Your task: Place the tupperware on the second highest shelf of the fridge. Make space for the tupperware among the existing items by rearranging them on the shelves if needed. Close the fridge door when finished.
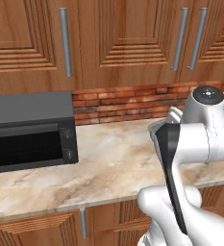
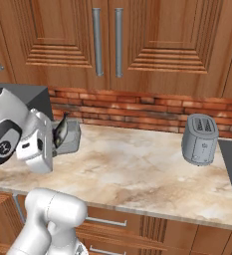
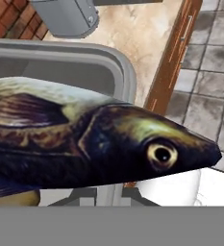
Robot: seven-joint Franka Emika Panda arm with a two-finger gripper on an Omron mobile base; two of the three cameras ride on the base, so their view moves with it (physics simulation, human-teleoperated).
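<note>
One grey translucent tupperware (image 3: 108, 72), dark fish (image 3: 99, 144) inside.

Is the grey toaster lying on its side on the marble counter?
No, the grey two-slot toaster stands upright on the beige marble counter, slots facing up.

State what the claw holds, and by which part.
The tupperware with a fish inside, tipped up at the claw; grip point hidden, seemingly its near edge.
</note>
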